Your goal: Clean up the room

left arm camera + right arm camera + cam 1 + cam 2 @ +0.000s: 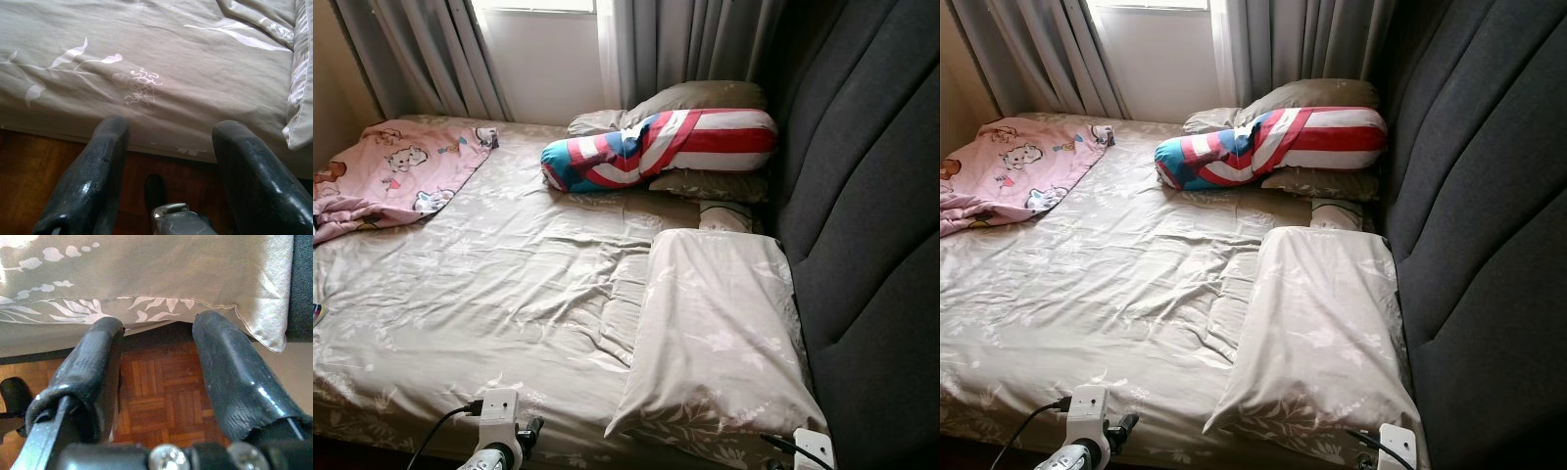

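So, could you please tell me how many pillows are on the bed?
4: near pillow by the headboard; striped bolster across two beige pillows, upper, lower. A small patterned item between may be another.

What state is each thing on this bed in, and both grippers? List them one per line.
Bed sheet: spread over the mattress, wrinkled.
Near pillow: flat beside the headboard, corner overhanging the bed edge.
Striped bolster: lying across the far pillows.
Far pillows: stacked at the headboard.
Pink cartoon blanket: crumpled in the far corner.
Curtains: parted at the window.
Left gripper: fingers open, empty.
Right gripper: fingers open, empty.
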You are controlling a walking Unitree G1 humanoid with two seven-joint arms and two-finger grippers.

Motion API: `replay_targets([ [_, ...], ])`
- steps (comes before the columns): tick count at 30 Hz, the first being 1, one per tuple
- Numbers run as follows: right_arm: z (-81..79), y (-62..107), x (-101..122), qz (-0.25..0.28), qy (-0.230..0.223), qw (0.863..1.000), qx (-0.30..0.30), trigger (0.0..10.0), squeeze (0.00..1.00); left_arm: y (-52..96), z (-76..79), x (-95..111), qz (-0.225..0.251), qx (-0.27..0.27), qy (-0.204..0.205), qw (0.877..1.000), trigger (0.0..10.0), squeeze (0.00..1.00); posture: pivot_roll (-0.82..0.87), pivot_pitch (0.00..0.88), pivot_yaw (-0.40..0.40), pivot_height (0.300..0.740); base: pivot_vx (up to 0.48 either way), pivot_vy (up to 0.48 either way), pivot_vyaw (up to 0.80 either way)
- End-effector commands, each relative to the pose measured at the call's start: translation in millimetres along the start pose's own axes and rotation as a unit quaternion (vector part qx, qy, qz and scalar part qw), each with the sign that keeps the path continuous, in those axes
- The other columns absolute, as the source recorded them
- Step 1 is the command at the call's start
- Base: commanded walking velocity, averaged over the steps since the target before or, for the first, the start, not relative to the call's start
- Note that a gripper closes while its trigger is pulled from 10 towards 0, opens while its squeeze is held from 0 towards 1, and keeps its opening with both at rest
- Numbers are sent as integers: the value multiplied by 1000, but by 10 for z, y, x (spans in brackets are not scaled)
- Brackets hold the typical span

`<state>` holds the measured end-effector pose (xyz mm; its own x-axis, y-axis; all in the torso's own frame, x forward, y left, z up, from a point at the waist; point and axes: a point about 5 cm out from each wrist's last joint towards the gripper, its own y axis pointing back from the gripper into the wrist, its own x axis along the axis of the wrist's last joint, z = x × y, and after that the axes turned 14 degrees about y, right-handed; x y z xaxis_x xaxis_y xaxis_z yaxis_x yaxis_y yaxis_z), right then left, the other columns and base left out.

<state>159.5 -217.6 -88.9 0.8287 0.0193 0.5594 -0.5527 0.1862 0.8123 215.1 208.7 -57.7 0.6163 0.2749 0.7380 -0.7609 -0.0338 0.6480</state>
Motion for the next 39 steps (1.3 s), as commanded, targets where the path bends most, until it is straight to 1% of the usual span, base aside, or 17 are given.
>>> replay_targets([
  [1, -18, 4, -33, -8, 0, 1000, 4, 10000, 0, 19, -41, -59, -14, 9, 1, 1000, 10000, 0, 17, 0, -30, 740, 0, 0, 0],
  [10, -76, 4, -40, -13, 11, 1000, 24, 10000, 0, 16, -37, -57, -14, 10, 5, 1000, 10000, 0, 18, 0, -31, 740, 0, 0, 0],
  [16, -95, 11, -67, -16, 10, 999, 31, 10000, 0, 23, -47, -75, -19, 11, 7, 1000, 10000, 0, 18, 0, -29, 740, 0, 0, 0],
  [22, -115, 13, -76, -17, 12, 999, 37, 10000, 0, 43, -75, -130, -30, 14, 2, 999, 10000, 0, 21, 0, -28, 740, 0, 357, 0],
  [25, -134, 15, -88, -22, 31, 998, 45, 10000, 0, 46, -77, -139, -31, 16, 2, 999, 10000, 0, 26, 0, -30, 740, 0, 355, 0],
  [28, -139, 20, -110, -25, 38, 998, 50, 10000, 0, 47, -78, -142, -32, 17, 3, 999, 10000, 0, 32, 0, -32, 740, 0, 346, 0],
  [31, -129, 24, -126, -27, 37, 998, 50, 10000, 0, 47, -80, -143, -33, 18, 2, 999, 10000, 0, 31, 0, -30, 740, 0, 349, 0],
  [34, -122, 26, -136, -28, 21, 998, 47, 10000, 0, 47, -84, -144, -34, 19, 1, 999, 10000, 0, 31, 0, -28, 740, 0, 349, 0],
  [39, -103, 29, -152, -31, 23, 998, 46, 10000, 0, 48, -83, -153, -37, 19, 0, 999, 10000, 0, 31, 0, -28, 740, 0, 348, 0],
])
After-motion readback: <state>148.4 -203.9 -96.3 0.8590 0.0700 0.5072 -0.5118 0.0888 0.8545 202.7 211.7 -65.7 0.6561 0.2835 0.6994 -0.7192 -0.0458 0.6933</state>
